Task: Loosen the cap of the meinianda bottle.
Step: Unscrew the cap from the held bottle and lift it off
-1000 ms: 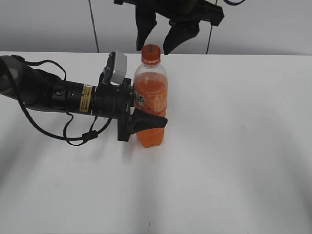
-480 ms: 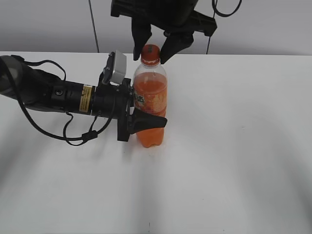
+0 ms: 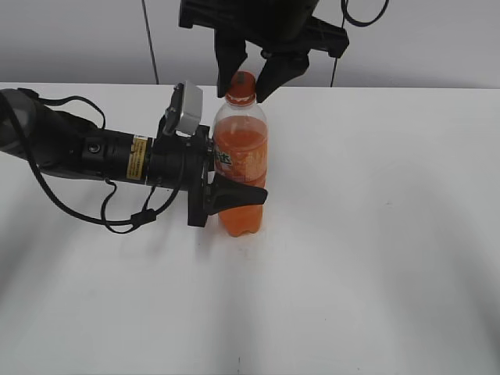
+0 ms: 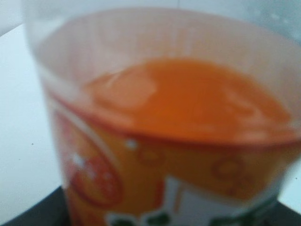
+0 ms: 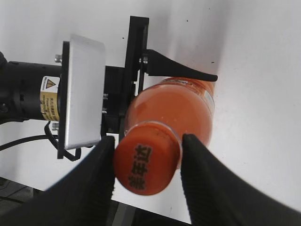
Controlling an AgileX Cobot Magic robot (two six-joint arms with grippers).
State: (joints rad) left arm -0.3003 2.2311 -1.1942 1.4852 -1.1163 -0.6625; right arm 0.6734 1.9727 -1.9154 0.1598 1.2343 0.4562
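Orange cap (image 5: pixel 146 162): sitting on the bottle (image 3: pixel 241 168), upright mid-worktop (image 3: pixel 375 258). Left tool (image 3: pixel 226 191) clamping the bottle's waist. Right tool (image 5: pixel 146 165) straddling the cap, fingers (image 5: pixel 202 183) just beside it, firm contact not evident. Loosening judged not begun. Open worktop lying all around, edges far

Meinianda bottle (image 3: pixel 241 168): clear plastic soda bottle, upright on the white surface, left of centre in the exterior view; orange liquid fills it to the shoulder; orange label with white and green print around the middle; the left wrist view shows only a blurred close-up of liquid and label. Cap (image 3: pixel 242 84): small, round, orange screw cap, seated on the bottle's neck; printed characters on its top in the right wrist view (image 5: pixel 147 164).
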